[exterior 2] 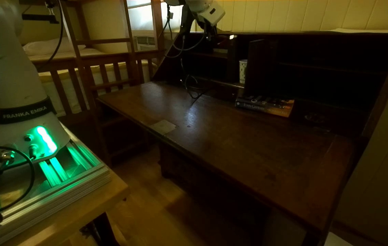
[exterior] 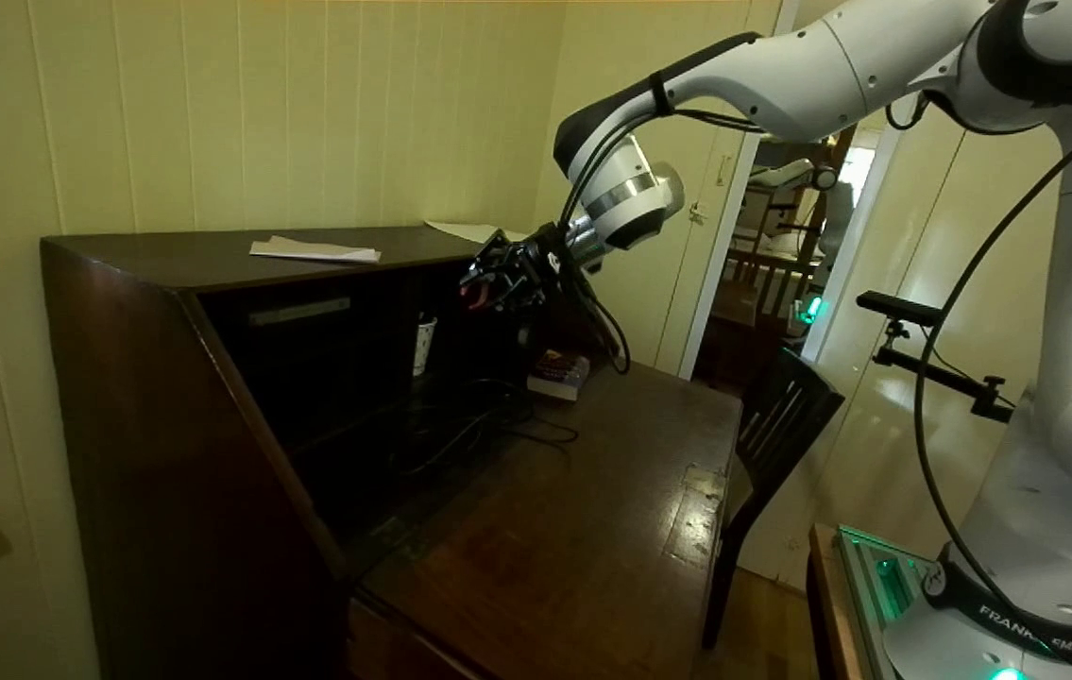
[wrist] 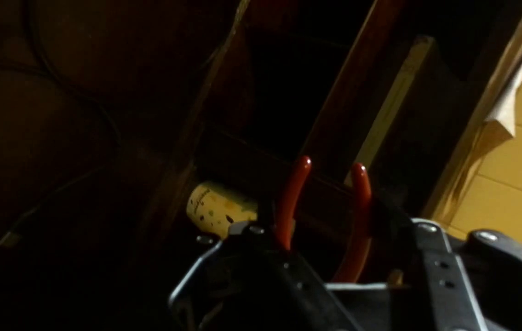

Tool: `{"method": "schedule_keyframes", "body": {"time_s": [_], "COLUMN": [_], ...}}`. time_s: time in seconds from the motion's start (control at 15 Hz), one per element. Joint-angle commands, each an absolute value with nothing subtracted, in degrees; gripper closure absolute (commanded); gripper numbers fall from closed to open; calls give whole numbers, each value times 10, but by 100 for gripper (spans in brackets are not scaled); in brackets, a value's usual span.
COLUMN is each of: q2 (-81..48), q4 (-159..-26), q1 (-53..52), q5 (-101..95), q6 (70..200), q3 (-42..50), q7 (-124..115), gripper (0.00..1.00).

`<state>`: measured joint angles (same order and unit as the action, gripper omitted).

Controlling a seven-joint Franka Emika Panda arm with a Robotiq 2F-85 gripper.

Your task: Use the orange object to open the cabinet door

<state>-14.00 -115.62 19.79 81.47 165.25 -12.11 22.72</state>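
order of inspection: left to right, as seen in an exterior view; the robot base (exterior 2: 16,128) stands at the far left, apart from the worktop (exterior 2: 214,133); next, near the top edge, is the claw (wrist: 323,209); in the wrist view it pinches the orange object (wrist: 362,207), whose two curved, reddish prongs point forward, away from the wrist; the orange object is raised at the front of the compartments (wrist: 350,82), with a visible gap between it and the door in that exterior view; to the right, the patterned cup (exterior 2: 243,71) stands upright inside a compartment; just right of the cup is the cabinet door (exterior 2: 257,66), a narrow, upright, dark panel that projects forward and appears to overlap the cup's edge; below it, the book (exterior 2: 265,106) lies on the worktop.

status, by judgement: the cabinet door reads as swung out, so the opening step is taken as done, or nearly so; whether the swing is full cannot be told, as the area is dark; remaining: withdraw the claw and, if required, set down the orange object; if a wider opening is needed, place the prongs behind the free edge and draw forward.
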Motion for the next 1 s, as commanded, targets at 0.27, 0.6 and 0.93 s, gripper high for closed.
{"method": "schedule_keyframes", "body": {"time_s": [0.27, 0.6, 0.93], "q2": [-123, -189, -257], "q4": [-1071, -918, -761], "q1": [203, 153, 139], "q5": [761, 619, 469], "q6": [1642, 1489, 1336], "q3": [-106, 4, 78], "q7": [139, -57, -253], "gripper": [71, 71, 71]}}
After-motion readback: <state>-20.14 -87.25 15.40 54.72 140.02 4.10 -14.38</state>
